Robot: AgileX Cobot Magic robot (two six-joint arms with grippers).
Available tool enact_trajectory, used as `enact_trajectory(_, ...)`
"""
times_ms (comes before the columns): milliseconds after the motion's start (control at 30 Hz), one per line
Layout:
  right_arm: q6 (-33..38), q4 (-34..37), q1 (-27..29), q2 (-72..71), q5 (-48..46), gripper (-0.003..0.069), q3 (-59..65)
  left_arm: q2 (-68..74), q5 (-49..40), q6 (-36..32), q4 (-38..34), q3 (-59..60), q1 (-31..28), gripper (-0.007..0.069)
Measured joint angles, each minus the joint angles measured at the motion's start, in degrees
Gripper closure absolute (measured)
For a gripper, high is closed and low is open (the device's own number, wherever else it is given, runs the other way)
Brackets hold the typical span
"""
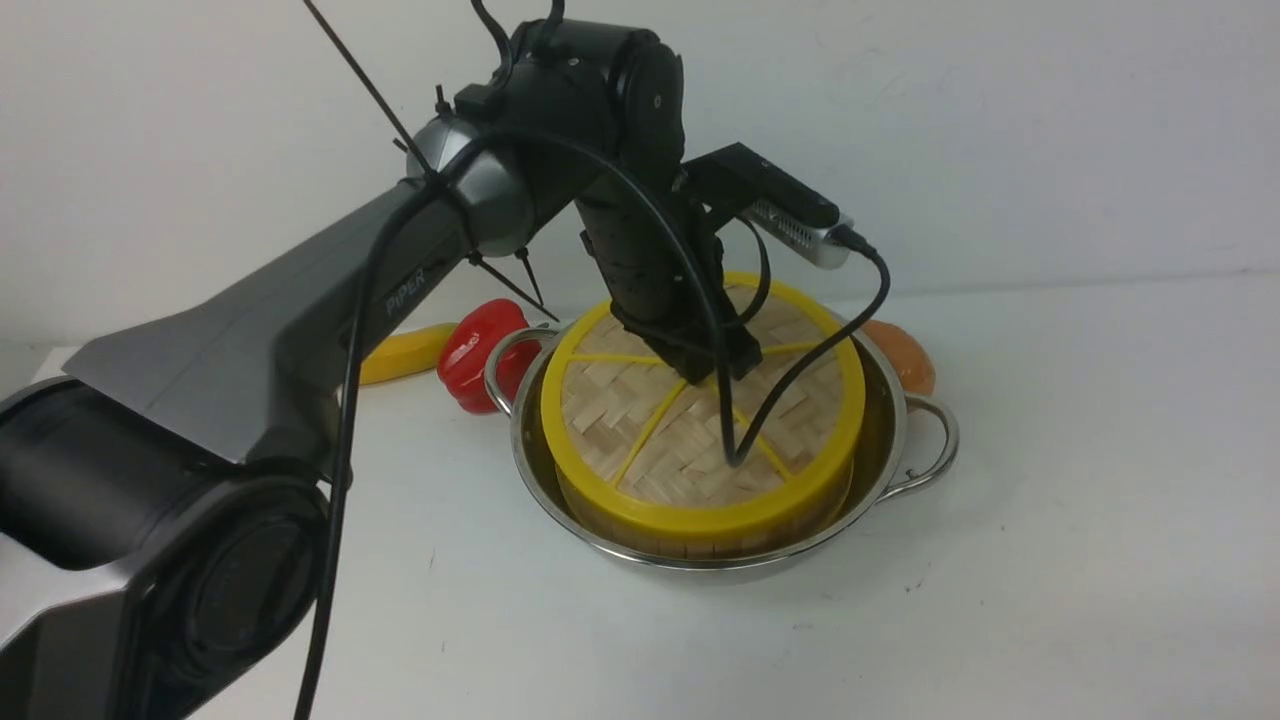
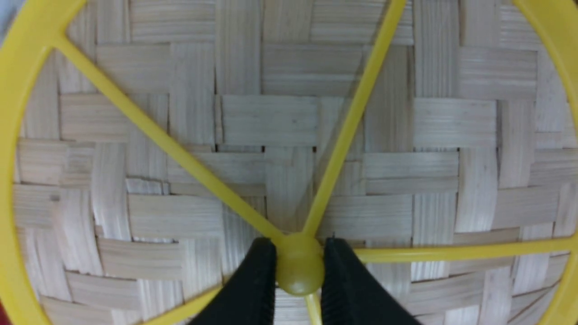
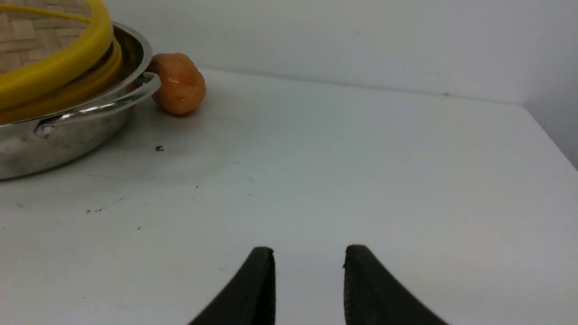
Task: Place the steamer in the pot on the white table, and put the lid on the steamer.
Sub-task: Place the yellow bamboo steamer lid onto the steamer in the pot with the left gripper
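The shiny pot [image 1: 893, 420] stands on the white table [image 1: 1080, 520] with the steamer [image 1: 690, 545] inside it; only the steamer's bamboo wall and yellow band show. The woven lid [image 1: 660, 440] covers the steamer's top. My left gripper [image 1: 715, 372] reaches down onto the lid's centre. In the left wrist view the left gripper [image 2: 299, 246] is shut on the lid's yellow knob [image 2: 299, 271], one black finger on each side. My right gripper [image 3: 309, 253] hangs open over bare table to the right of the pot [image 3: 67, 135], holding nothing. The steamer's contents are hidden.
A red toy pepper [image 1: 485, 350] and a yellow piece [image 1: 405, 352] lie left of the pot, and an orange fruit [image 1: 900, 355] lies just behind its right handle. A white wall closes the back. The table's right edge [image 3: 553, 140] shows in the right wrist view.
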State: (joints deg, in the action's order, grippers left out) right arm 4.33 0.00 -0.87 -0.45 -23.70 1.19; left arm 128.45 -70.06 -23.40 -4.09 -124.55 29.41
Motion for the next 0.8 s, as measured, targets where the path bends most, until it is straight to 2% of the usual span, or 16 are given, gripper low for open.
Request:
enact_trajectory(300,0.0,0.0,0.0,0.0,0.0,0.0449,0.0,0.04,1.27,-1.43,0.06,0.0,0.0,0.0505)
enact_trajectory(467,0.0,0.0,0.0,0.0,0.0,0.0449,0.0,0.27,1.57,-1.85,0.06,0.0,0.0,0.0482)
enact_trajectory(733,0.0,0.0,0.0,0.0,0.0,0.0449,0.0,0.26,4.84,-3.02,-0.05,-0.18,0.0,0.0361)
enact_trajectory(800,0.0,0.0,0.0,0.0,0.0,0.0449,0.0,0.26,5.01,-3.14,-0.05,-0.18,0.0,0.0351)
